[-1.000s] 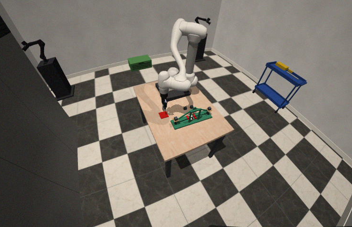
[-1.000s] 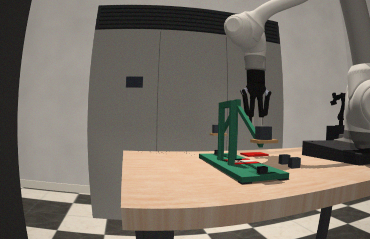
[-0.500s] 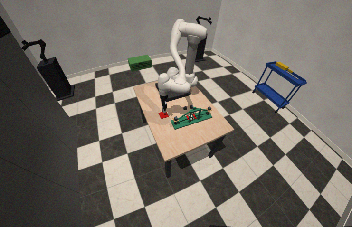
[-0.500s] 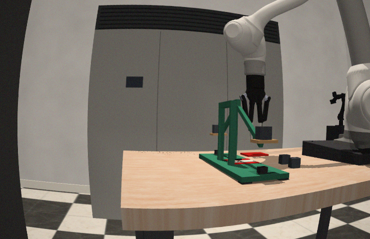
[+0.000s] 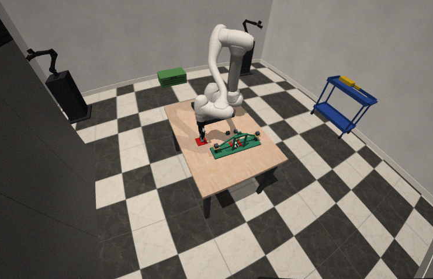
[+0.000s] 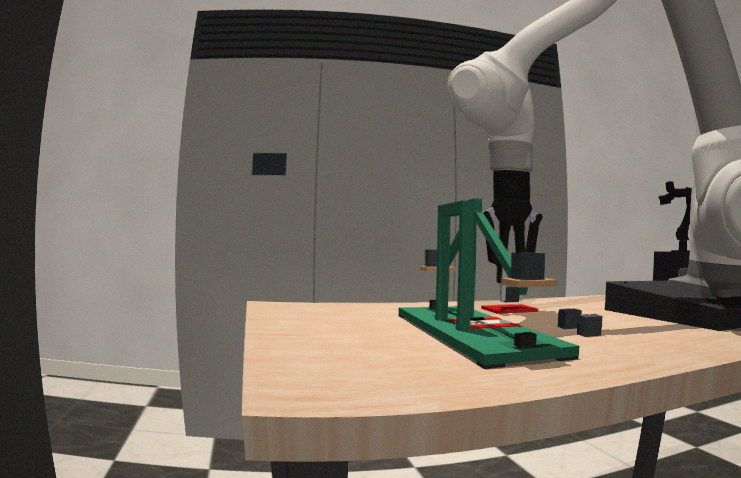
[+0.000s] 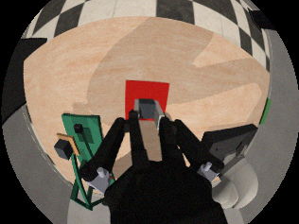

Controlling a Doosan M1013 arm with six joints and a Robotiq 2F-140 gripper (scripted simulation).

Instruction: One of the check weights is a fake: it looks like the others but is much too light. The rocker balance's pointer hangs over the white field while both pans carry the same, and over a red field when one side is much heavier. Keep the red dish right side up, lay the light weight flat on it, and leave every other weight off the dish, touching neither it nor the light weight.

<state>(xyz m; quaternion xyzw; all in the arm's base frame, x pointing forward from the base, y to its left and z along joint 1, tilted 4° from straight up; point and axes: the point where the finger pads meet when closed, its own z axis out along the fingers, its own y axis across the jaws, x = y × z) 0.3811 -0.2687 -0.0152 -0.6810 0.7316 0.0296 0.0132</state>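
My gripper (image 5: 202, 139) (image 6: 510, 293) (image 7: 146, 106) is shut on a dark grey weight (image 6: 512, 294) (image 7: 147, 108) and holds it low over the red dish (image 5: 198, 142) (image 6: 530, 308) (image 7: 147, 88), seemingly just above its surface. The dish lies flat on the table. The green rocker balance (image 5: 223, 154) (image 6: 466, 337) (image 7: 68, 121) bears one weight (image 5: 216, 146) (image 6: 431, 257) on one pan and another weight (image 5: 257, 133) (image 6: 528, 266) on the other. Its beam looks about level; the pointer's exact field is too small to tell. Two loose weights (image 5: 227, 132) (image 5: 235, 131) (image 6: 569, 318) (image 6: 589, 325) stand apart from the dish.
The balance stands beside the dish, its near pan and weight raised above the table (image 5: 220, 179) (image 6: 326, 366). The arm's black base plate (image 6: 652, 304) (image 7: 227, 141) is on the other side. The loose weights stand between the balance and the arm's base.
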